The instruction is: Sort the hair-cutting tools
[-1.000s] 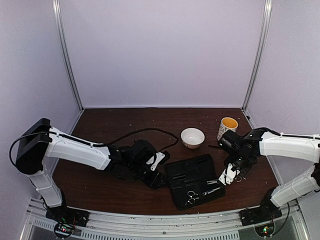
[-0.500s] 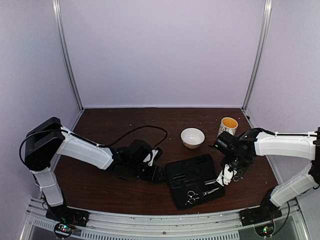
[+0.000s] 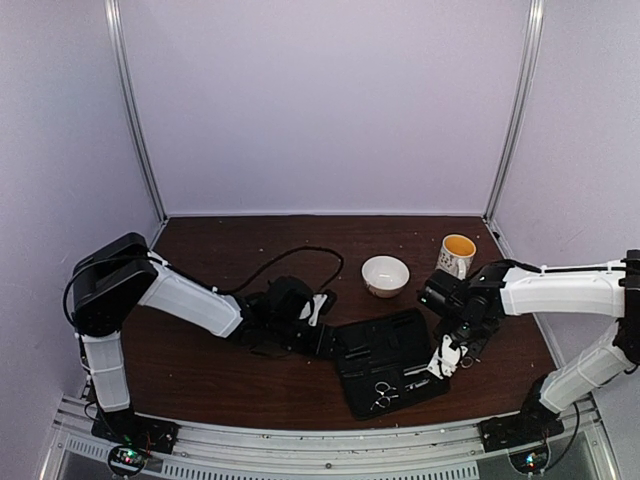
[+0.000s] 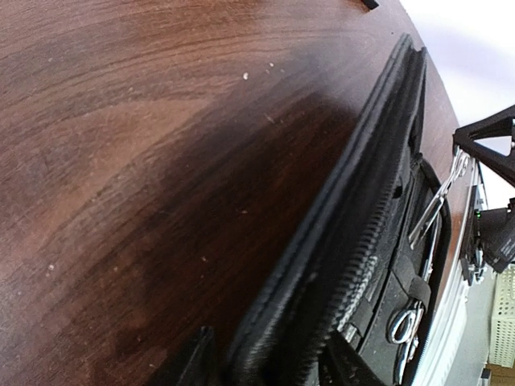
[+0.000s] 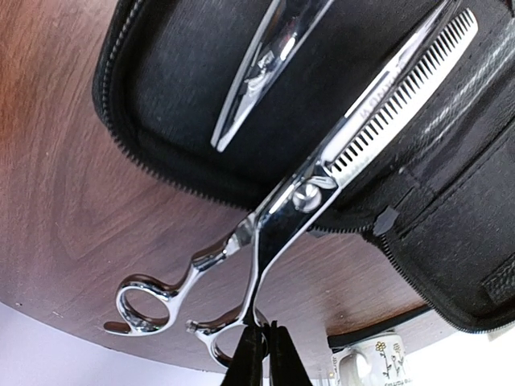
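Note:
The flat black case point(image 3: 385, 350) lies open at the table's front centre. My left gripper point(image 3: 324, 338) is at its left side, and in the left wrist view its jaws point(image 4: 269, 363) close around the case's zippered edge point(image 4: 354, 217). My right gripper point(image 3: 443, 360) is shut on the handle ring of silver thinning scissors point(image 5: 314, 189), whose toothed blade lies over the case's right part point(image 5: 201, 88). A second pair of scissors point(image 3: 381, 393) lies in the case's near half, and a separate silver clip-like tool shows in the right wrist view point(image 5: 257, 72). A thin black stick lies on the table near the mug.
A white bowl point(image 3: 385, 274) stands behind the case. A white mug point(image 3: 456, 255) with a yellow inside stands at the right rear. A black cable point(image 3: 290, 262) loops on the table behind my left arm. Metal frame posts stand at the back corners.
My left gripper has moved right to the case's left edge and is closing around it. My right gripper has carried the thinning scissors left, over the case's right part.

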`<control>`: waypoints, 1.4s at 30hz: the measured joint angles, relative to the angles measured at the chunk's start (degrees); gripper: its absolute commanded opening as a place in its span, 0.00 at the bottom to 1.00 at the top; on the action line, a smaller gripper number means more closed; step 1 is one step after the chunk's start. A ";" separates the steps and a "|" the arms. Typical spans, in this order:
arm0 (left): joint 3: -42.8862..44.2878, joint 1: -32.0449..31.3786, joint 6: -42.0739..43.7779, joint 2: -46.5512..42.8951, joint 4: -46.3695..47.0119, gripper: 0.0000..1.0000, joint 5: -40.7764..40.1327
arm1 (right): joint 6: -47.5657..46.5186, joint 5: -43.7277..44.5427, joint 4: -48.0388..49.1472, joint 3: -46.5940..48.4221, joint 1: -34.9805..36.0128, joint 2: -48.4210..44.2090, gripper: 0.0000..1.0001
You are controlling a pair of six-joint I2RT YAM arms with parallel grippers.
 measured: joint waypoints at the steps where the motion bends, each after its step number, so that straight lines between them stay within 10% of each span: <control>1: 0.04 0.00 -0.02 0.09 0.09 0.44 0.07 | 0.09 -0.07 0.00 0.15 0.35 0.20 0.00; 42: 0.09 0.33 -0.02 0.42 0.74 0.34 2.34 | 16.50 -12.76 1.60 14.84 11.02 16.96 0.03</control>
